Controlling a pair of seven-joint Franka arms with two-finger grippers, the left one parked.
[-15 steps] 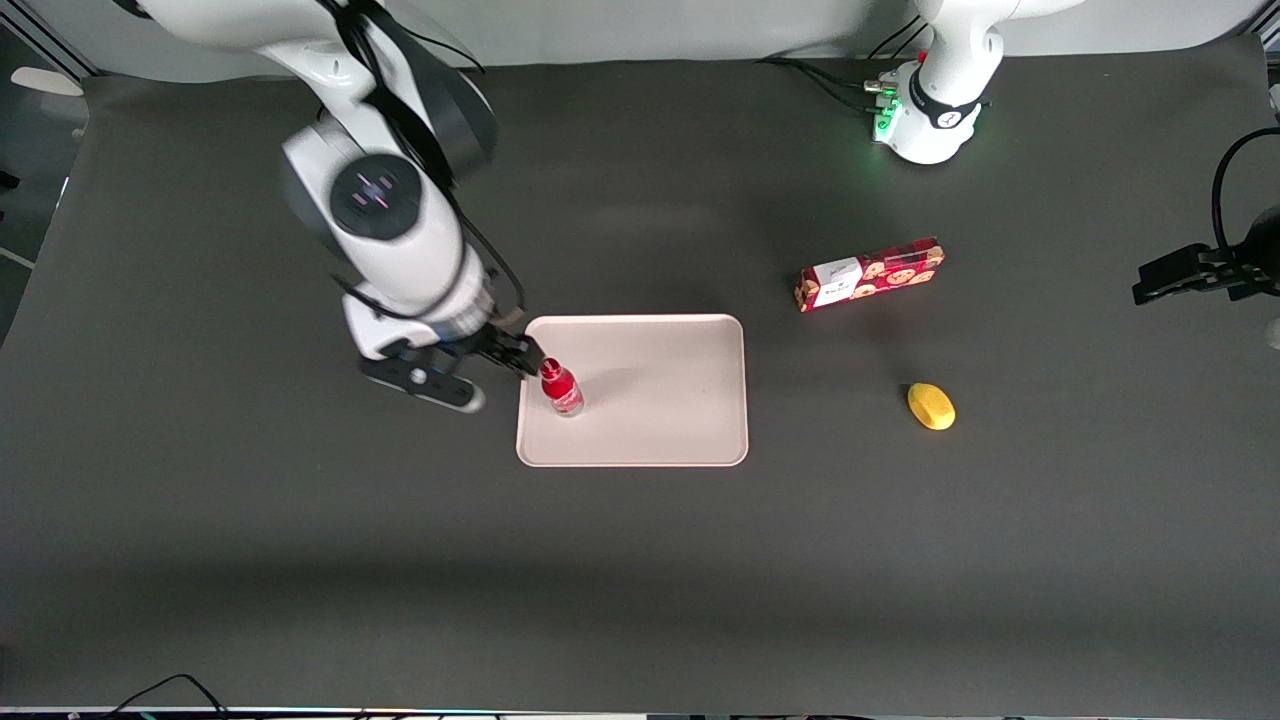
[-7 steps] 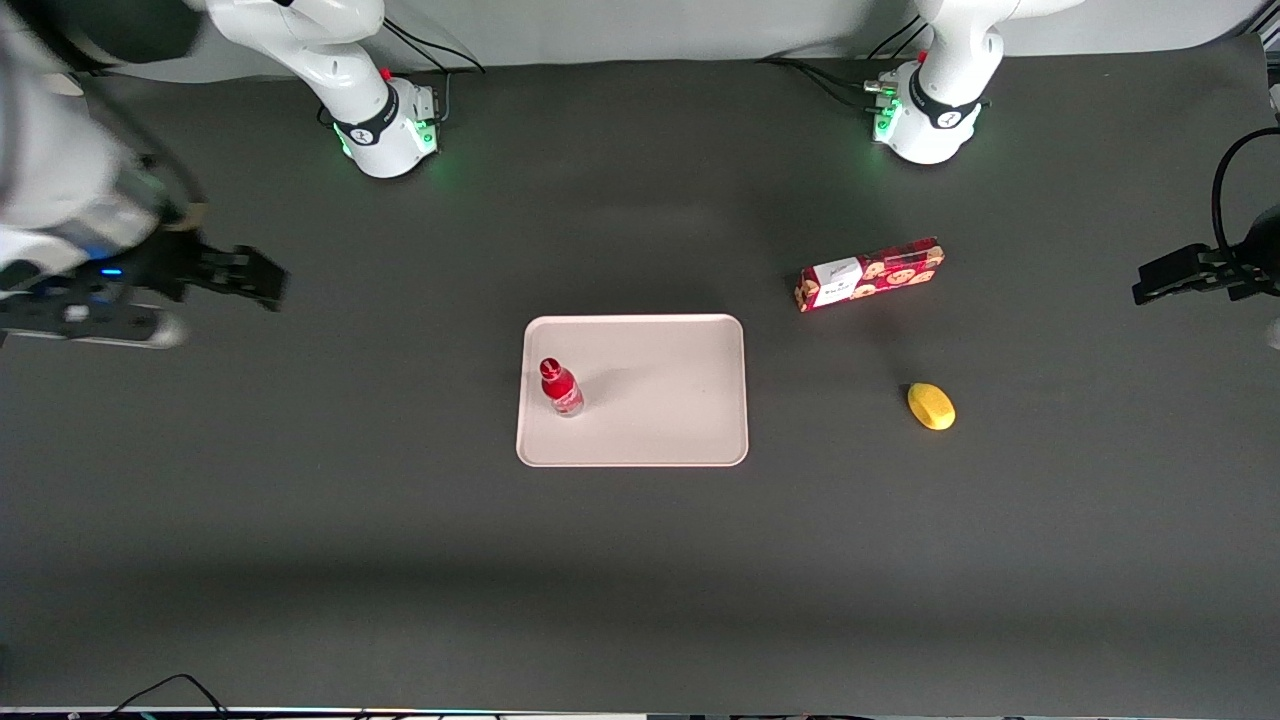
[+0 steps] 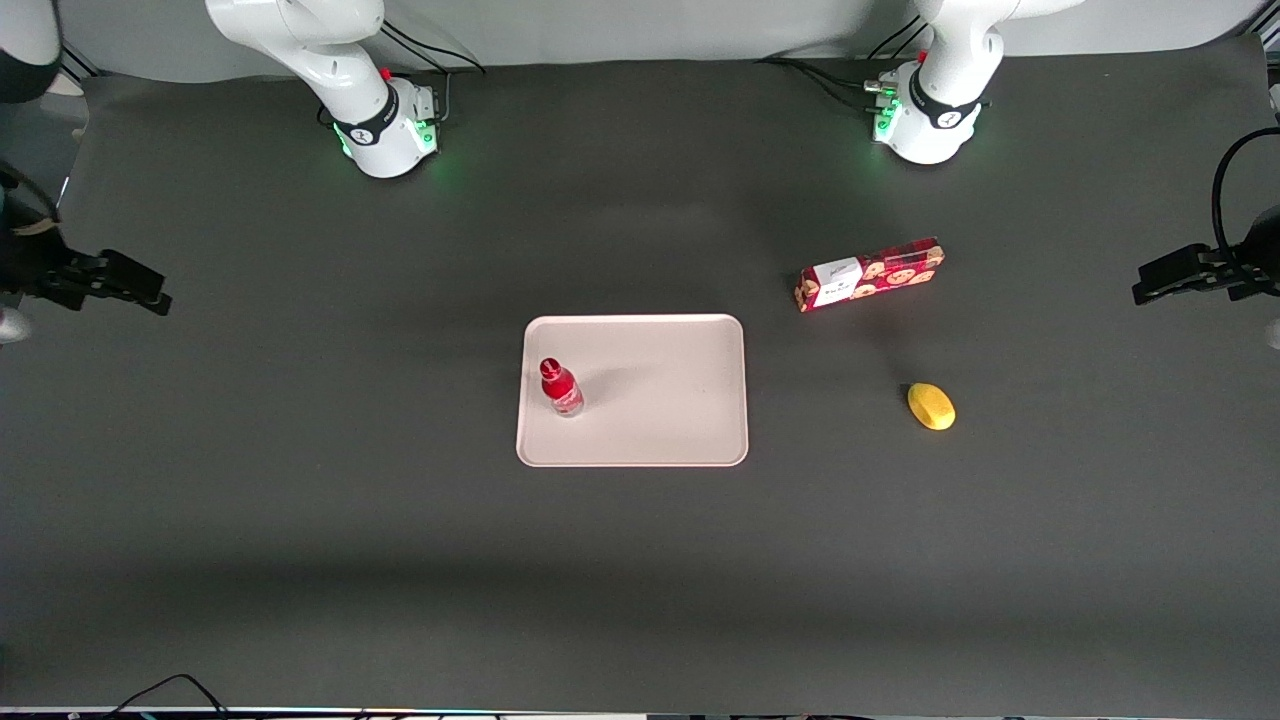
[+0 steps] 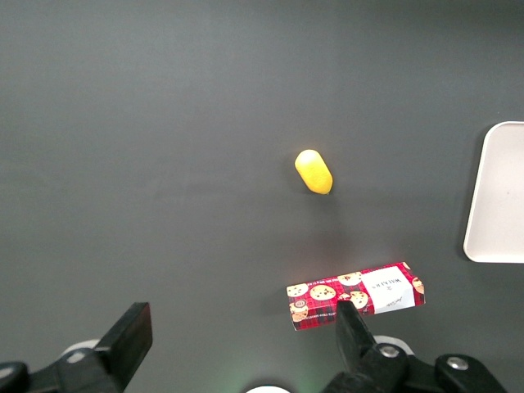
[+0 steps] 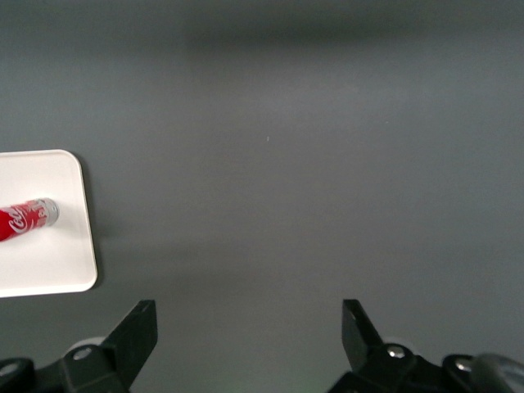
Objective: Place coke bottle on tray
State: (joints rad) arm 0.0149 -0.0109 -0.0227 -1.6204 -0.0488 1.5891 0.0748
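Here, the small red coke bottle (image 3: 561, 387) with a red cap stands upright on the flat pinkish-beige rectangular tray (image 3: 660, 400), close to the rim at the working arm's end. The gripper (image 3: 135, 287) hangs well apart above the dark counter (image 3: 400, 560), fingers spread and empty.

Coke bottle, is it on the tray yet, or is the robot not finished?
Looks finished. The coke bottle stands upright on the tray, near the edge toward the working arm's end. The gripper is open, holds nothing, and hangs high, well away toward that end of the table. Nothing looks left to do.
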